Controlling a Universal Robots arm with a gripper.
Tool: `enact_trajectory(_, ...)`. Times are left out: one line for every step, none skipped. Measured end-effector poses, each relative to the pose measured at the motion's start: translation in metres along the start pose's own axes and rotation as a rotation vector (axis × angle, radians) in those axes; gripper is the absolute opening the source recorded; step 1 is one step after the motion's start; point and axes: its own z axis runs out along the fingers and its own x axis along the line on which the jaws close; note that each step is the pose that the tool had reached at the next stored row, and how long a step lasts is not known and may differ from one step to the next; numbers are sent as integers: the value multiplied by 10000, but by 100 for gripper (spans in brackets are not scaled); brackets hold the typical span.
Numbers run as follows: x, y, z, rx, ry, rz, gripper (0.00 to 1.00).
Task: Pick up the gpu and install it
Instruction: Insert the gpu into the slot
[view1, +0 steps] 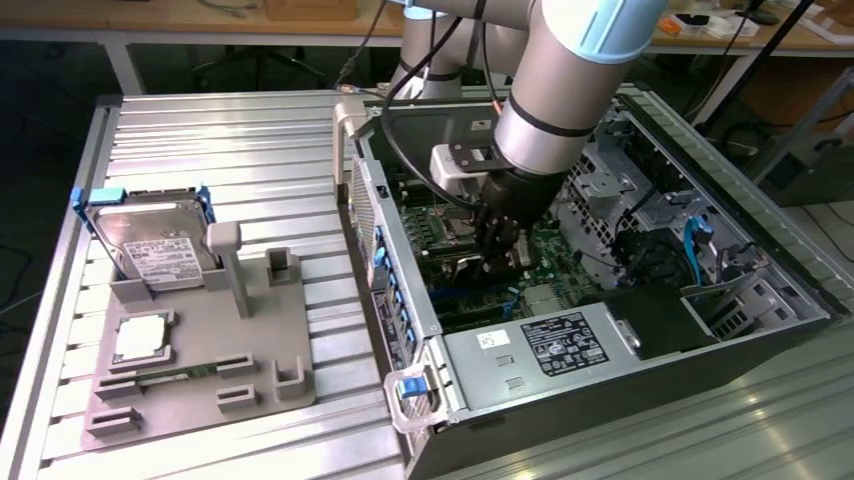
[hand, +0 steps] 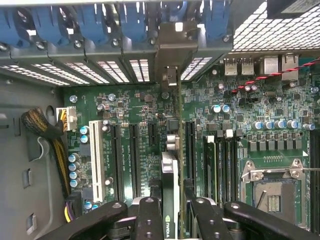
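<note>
My gripper (view1: 505, 252) is down inside the open computer case (view1: 400, 330), over the green motherboard (view1: 447, 225). In the wrist view its two black fingers (hand: 150, 217) are shut on the gpu (hand: 170, 167), a thin card seen edge-on with a green logo near the grip. The card stands upright between the dark expansion slots (hand: 134, 155), running toward the case's rear wall. Its dull metal end bracket (hand: 172, 47) lies against the row of blue slot clips (hand: 125, 22). I cannot tell whether the card's edge is seated in a slot.
A grey fixture tray (view1: 260, 385) at the exterior view's left holds a hard drive (view1: 154, 250), a processor (view1: 140, 340) and a memory stick (view1: 167, 377). Inside the case are a power supply (view1: 574, 340), a processor socket (hand: 272, 192), memory slots (hand: 220, 160) and a cable bundle (hand: 42, 127).
</note>
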Motion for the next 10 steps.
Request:
enact_trajectory(0,0,0,0,0,0,27)
enact_trajectory(0,0,0,0,0,1,27)
enact_trajectory(0,0,0,0,0,1,27)
enact_trajectory(0,0,0,0,-1,1,27)
enact_trajectory(0,0,0,0,0,1,27)
enact_trajectory(-1,0,0,0,0,1,27)
enact_trajectory(-2,0,3,0,1,1,27)
enact_trajectory(-8,1,9,-1,0,2,27)
enact_trajectory(-11,0,14,-1,1,0,27)
enact_trajectory(-14,0,19,0,0,1,27)
